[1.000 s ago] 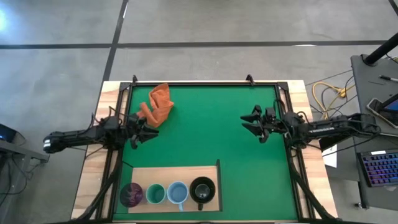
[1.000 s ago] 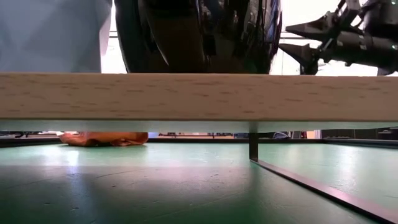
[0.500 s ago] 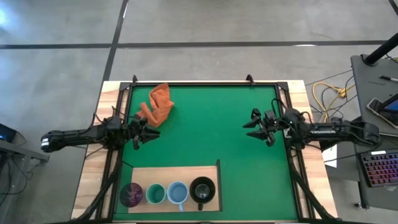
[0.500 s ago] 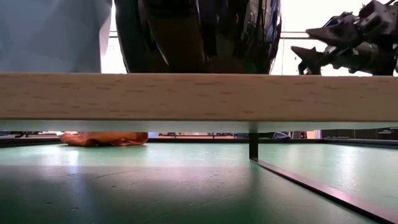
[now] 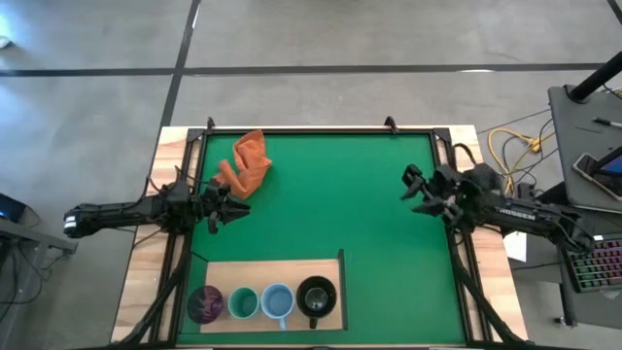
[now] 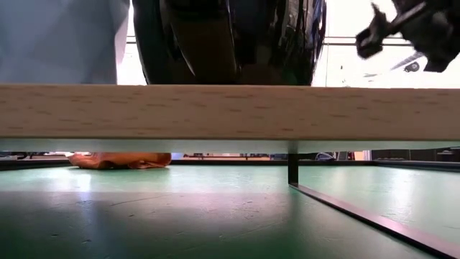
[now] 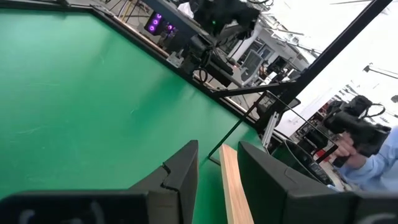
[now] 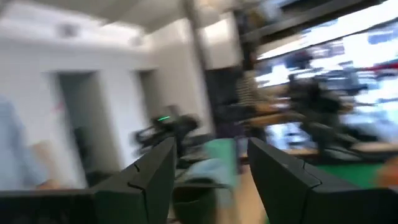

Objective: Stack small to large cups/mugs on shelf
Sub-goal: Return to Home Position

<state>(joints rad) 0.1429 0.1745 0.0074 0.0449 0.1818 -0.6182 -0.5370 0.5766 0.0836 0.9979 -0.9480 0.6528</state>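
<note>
Nearest, the shelf (image 5: 292, 270) carries four upright vessels in a row: purple cup (image 5: 205, 304), teal cup (image 5: 242, 304), blue mug (image 5: 277, 303), black mug (image 5: 316, 299) (the low view catches only the shelf's edge and two mugs' sides). Just beyond it the left hand (image 5: 233, 206) hangs, fingers apart; the right hand (image 5: 412, 191), well apart from the shelf, is likewise spread. An orange cloth (image 5: 248, 165) lies just beyond the left hand.

One light wooden shelf board (image 5: 262, 270) holds four vessels: one dark purple cup (image 5: 205, 304), one translucent teal-green cup (image 5: 242, 303), one light blue mug (image 5: 277, 302), one black mug (image 5: 316, 297). One orange cloth (image 5: 248, 163).
</note>
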